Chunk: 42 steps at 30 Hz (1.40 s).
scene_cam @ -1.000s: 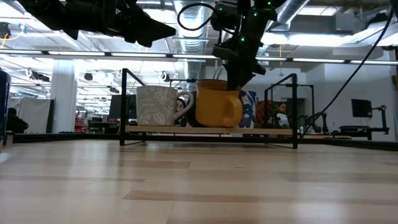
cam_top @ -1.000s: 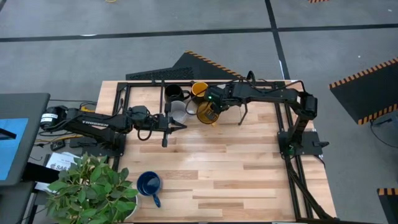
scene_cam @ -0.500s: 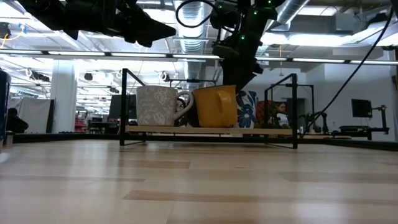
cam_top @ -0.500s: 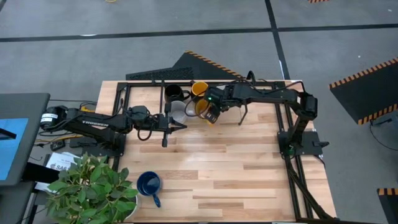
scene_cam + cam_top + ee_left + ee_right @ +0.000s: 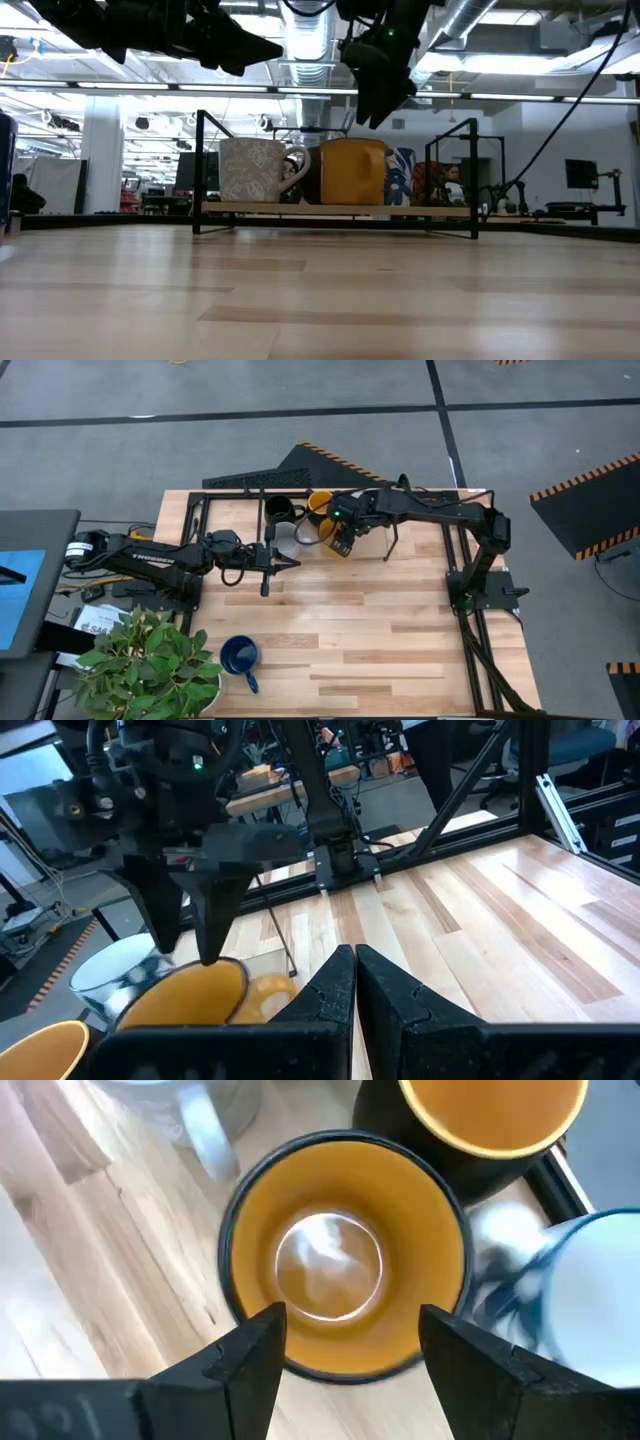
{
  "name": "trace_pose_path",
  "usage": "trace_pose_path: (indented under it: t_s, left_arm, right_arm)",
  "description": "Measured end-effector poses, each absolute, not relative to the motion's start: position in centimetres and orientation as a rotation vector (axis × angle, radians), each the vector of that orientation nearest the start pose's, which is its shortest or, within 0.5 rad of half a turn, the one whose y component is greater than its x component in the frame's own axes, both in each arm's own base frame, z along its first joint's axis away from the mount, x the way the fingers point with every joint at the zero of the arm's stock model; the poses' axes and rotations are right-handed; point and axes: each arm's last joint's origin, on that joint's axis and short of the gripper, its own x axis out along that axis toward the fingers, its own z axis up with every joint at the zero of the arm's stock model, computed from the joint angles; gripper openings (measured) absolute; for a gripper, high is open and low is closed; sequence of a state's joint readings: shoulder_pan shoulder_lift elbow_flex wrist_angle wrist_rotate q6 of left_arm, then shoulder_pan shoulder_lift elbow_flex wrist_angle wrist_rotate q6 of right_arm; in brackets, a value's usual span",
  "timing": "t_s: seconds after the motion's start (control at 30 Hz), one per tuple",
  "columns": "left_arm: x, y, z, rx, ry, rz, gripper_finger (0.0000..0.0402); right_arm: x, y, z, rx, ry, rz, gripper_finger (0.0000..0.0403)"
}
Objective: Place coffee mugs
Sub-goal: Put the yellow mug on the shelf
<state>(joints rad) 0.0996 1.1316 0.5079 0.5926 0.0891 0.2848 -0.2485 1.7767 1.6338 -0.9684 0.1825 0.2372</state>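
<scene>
Mug (image 5: 345, 1260) sits directly below our right jaws (image 5: 350, 1342), spread wide and clear of its rim, set beside the others; our left jaws (image 5: 355, 982) wait pressed together.

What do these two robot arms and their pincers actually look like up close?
Both arms are dark, jointed links. The left arm carries white lettering along one link; the right arm shows a small green light near its wrist and a black cable looping beside it. The left gripper and the right gripper each end in two flat, angular black fingers.
</scene>
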Motion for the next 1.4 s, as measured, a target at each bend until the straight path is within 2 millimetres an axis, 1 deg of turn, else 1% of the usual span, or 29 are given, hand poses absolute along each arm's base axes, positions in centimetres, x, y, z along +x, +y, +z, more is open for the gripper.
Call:
trace_pose_path:
  t_s: [0.07,0.23,0.37,0.43,0.5,0.57,0.67,0.77,0.83,0.93,1.07,1.1,1.17,1.3,1.4]
  left_arm:
    - [23.7,2.1,24.5,0.282,0.033,0.006,0.0]
    - [23.7,2.1,24.4,0.281,0.041,0.005,0.0]
    - [23.7,2.1,24.4,0.28,0.046,0.004,0.0]
    - [23.7,2.1,24.4,0.281,0.045,0.004,0.0]
    - [23.7,2.1,24.4,0.28,0.048,0.004,0.0]
    - [23.7,2.1,24.4,0.28,0.047,0.004,0.0]
    - [23.7,2.1,24.4,0.281,0.043,0.004,0.0]
    - [23.7,2.1,24.5,0.281,0.038,0.005,0.0]
    - [23.7,2.1,24.5,0.281,0.038,0.005,0.0]
    - [23.7,2.1,24.5,0.282,0.037,0.005,0.0]
    - [23.7,2.1,24.5,0.293,0.029,0.007,0.0]
    - [23.7,2.1,24.5,0.302,0.031,0.011,0.0]
    - [23.7,2.1,24.5,0.314,0.032,0.015,0.0]
    - [23.7,2.1,24.5,0.315,0.033,0.016,0.0]
    - [23.7,2.1,24.5,0.315,0.033,0.017,0.0]
  right_arm:
    - [35.4,-9.5,30.1,0.238,1.078,-0.514,0.0255]
    - [34.3,-9.0,30.7,0.194,1.13,-0.524,0.0255]
    - [32.6,-7.7,31.3,0.137,1.122,-0.555,0.0255]
    - [31.6,-7.1,31.4,0.124,1.111,-0.568,0.0255]
    - [30.8,-6.5,31.1,0.126,1.08,-0.572,0.0255]
    - [29.9,-6.4,30.5,0.131,1.038,-0.575,0.0254]
    - [28.8,-6.5,29.0,0.138,0.984,-0.586,0.0244]
    - [28.3,-7.2,27.6,0.149,0.915,-0.604,0.0217]
    - [28.2,-7.7,26.9,0.142,0.879,-0.613,0.0188]
    - [28.2,-8.5,25.6,0.127,0.898,-0.629,0.0127]
    - [28.9,-9.1,24.0,0.102,0.953,-0.636,0.0031]
    - [29.2,-9.1,23.7,0.094,0.96,-0.633,0.002]
    - [29.7,-9.3,23.0,0.083,0.969,-0.627,0.0019]
    - [30.3,-9.4,22.3,0.077,0.969,-0.63,0.0036]
    - [30.4,-9.5,22.2,0.077,0.963,-0.631,0.0025]
